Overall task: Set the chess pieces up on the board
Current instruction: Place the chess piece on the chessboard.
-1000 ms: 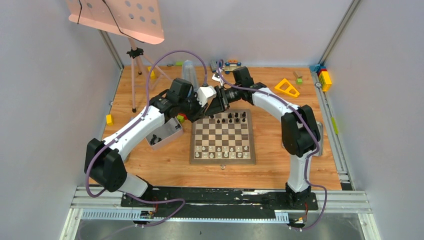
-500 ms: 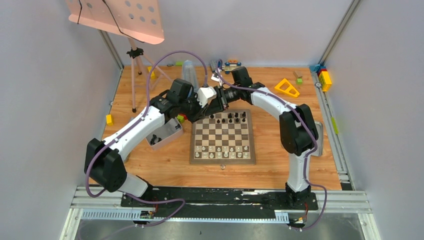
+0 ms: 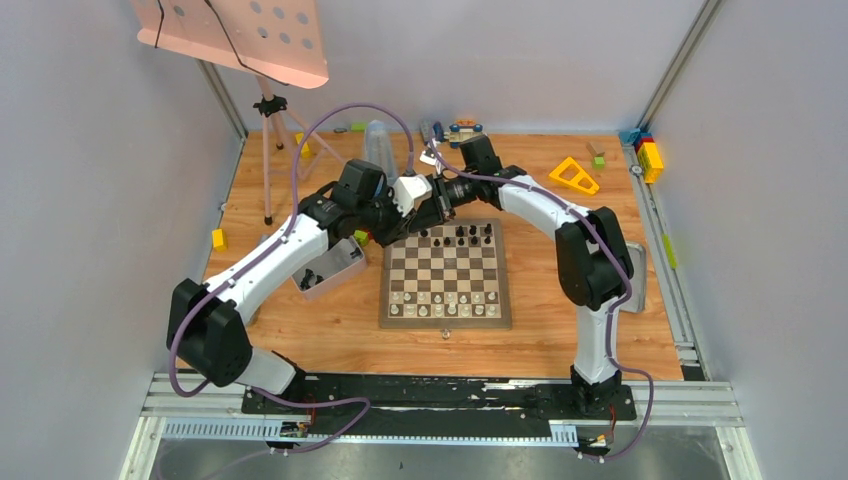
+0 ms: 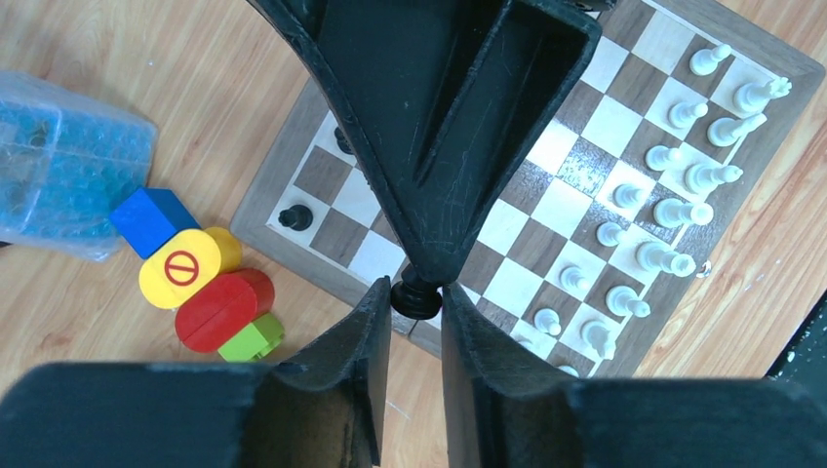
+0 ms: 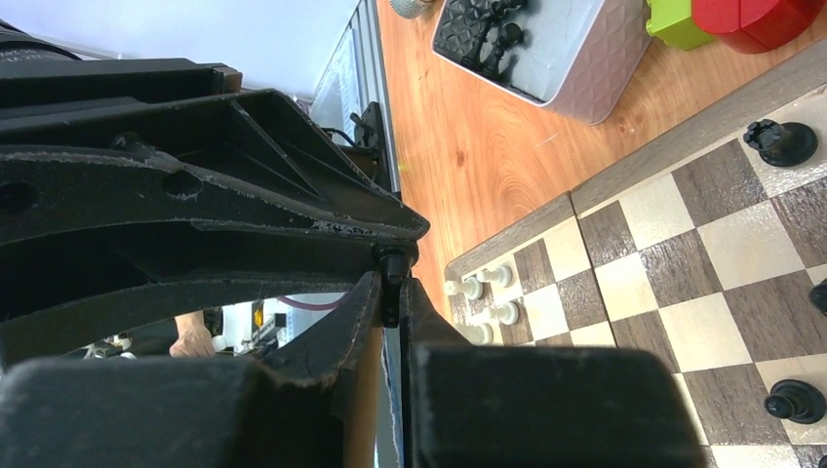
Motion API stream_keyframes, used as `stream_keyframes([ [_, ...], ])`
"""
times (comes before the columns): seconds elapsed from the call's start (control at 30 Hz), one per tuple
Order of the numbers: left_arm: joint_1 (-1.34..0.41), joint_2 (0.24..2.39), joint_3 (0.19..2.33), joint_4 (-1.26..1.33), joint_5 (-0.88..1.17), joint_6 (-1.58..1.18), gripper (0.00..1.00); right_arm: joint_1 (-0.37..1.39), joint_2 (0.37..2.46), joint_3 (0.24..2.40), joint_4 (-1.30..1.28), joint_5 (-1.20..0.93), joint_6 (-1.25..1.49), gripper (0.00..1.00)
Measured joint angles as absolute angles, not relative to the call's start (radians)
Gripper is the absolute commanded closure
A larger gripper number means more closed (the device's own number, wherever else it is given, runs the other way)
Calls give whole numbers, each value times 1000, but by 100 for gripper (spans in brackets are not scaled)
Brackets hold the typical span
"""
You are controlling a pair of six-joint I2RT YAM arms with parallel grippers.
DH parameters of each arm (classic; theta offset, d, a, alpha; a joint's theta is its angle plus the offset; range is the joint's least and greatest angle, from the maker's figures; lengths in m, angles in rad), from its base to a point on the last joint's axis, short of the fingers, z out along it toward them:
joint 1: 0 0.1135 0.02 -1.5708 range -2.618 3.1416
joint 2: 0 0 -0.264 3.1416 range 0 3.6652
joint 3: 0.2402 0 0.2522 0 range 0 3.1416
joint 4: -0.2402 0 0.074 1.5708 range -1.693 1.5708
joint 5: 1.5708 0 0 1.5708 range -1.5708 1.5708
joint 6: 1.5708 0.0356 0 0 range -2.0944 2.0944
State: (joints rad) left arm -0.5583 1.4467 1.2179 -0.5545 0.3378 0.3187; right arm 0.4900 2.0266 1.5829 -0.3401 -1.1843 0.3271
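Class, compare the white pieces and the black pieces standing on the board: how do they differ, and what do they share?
The white pieces are cream; the black pieces are dark. The white pieces stand in two packed rows along the board's near edge; the black pieces are only a handful, with gaps, at the far edge. Both sets stand upright on the squares.

Wooden table [image 3: 560,340]; board [image 3: 445,272], tray [image 3: 341,274], blocks [image 3: 217,239]
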Motion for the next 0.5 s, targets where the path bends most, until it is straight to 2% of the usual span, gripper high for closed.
stream_keyframes([
  [0.23, -562, 1419, 1182, -546, 337, 319, 29, 472, 2017, 1583, -368, -1125, 280, 100],
  [0.37, -560, 1374, 1155, -539, 330, 320, 19, 448, 1975, 1583, -414, -1044, 215, 100],
  [0.5, -528, 1319, 1132, -541, 337, 321, 14, 439, 1951, 1650, -525, -913, 115, 100],
])
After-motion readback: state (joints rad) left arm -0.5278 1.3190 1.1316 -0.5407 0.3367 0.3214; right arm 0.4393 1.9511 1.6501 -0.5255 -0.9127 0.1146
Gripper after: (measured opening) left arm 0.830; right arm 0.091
